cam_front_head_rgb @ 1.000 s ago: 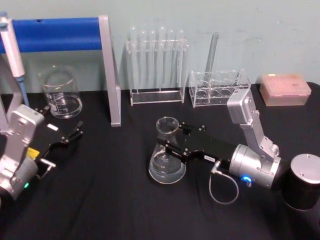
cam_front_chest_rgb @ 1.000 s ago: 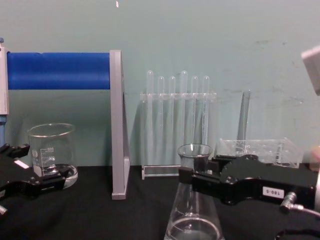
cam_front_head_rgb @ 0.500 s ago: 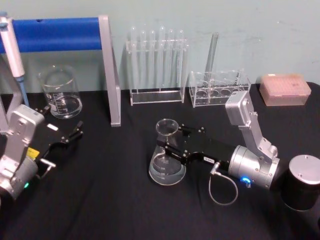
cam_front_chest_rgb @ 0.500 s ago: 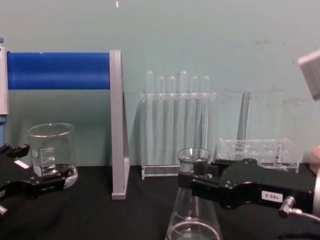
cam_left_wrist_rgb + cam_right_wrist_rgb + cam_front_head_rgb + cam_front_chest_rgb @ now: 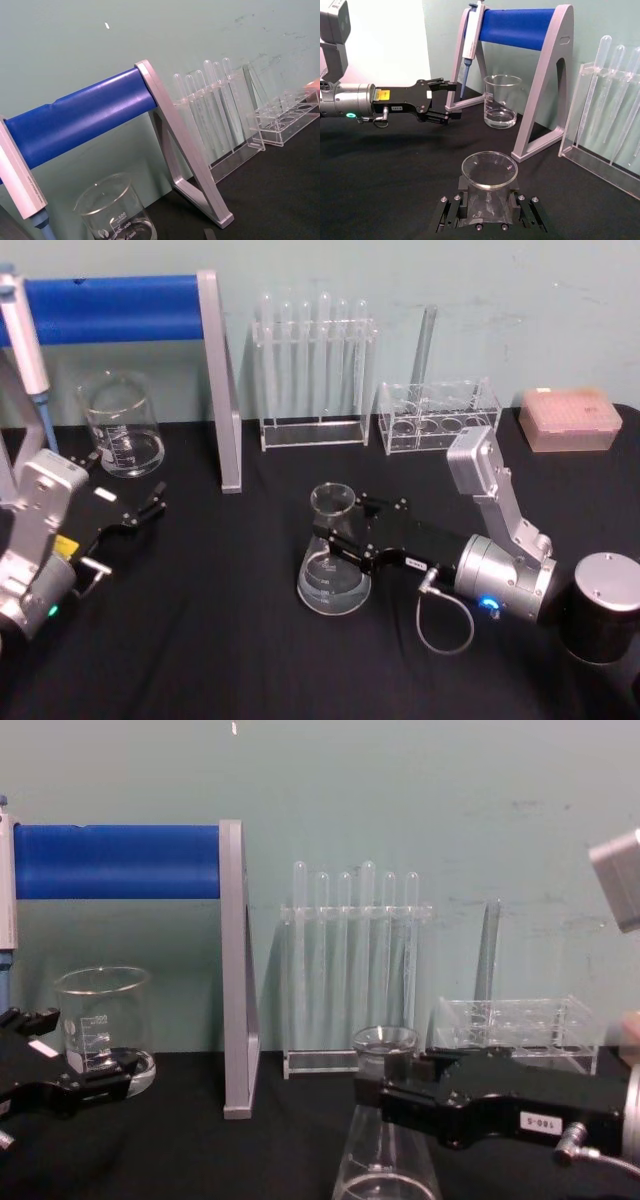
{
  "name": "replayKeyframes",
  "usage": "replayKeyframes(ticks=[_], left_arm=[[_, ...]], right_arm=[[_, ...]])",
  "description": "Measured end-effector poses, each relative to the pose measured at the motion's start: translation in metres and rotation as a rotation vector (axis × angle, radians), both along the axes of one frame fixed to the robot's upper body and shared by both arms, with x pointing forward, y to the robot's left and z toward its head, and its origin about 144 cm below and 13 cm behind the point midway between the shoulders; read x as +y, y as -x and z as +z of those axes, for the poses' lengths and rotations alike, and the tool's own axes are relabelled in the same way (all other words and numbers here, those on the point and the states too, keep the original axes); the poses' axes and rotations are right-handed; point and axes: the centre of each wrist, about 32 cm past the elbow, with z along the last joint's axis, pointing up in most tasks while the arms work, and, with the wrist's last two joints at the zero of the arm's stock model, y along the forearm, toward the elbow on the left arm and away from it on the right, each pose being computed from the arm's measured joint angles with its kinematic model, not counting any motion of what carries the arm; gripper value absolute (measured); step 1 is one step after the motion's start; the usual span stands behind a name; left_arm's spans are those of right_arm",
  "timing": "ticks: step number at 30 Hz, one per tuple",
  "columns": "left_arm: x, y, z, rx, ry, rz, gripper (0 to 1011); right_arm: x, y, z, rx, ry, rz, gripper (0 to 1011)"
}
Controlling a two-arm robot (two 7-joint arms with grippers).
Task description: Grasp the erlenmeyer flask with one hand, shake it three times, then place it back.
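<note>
The erlenmeyer flask (image 5: 333, 578) stands upright at the middle of the black table, a little clear liquid in its wide base. My right gripper (image 5: 336, 524) reaches in from the right and is shut on its neck just under the rim. In the right wrist view the fingers (image 5: 461, 199) press both sides of the flask (image 5: 489, 172) neck. From the chest camera the flask (image 5: 385, 1165) sits low, with the right gripper (image 5: 385, 1097) across its neck. At the left my left gripper (image 5: 150, 508) rests open, holding nothing.
A glass beaker (image 5: 122, 430) stands under the blue-barred pipette stand (image 5: 215, 380) at the back left. A test tube rack (image 5: 312, 370), a second clear rack (image 5: 437, 418) and a pink tip box (image 5: 570, 420) line the back. A black part of my right arm sits front right.
The right gripper has lowered the flask: its rim has dropped steadily in the chest view. The wrist has shifted slightly left. The left arm has not moved.
</note>
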Motion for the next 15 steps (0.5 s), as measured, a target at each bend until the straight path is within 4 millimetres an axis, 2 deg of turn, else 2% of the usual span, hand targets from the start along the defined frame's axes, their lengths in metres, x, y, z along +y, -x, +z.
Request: replayKeyframes(ticks=[15], left_arm=[[0.0000,0.0000,0.0000,0.000,0.000,0.000,1001]], right_arm=[[-0.0009,-0.0007,-0.0022,0.022,-0.002,-0.007,452]])
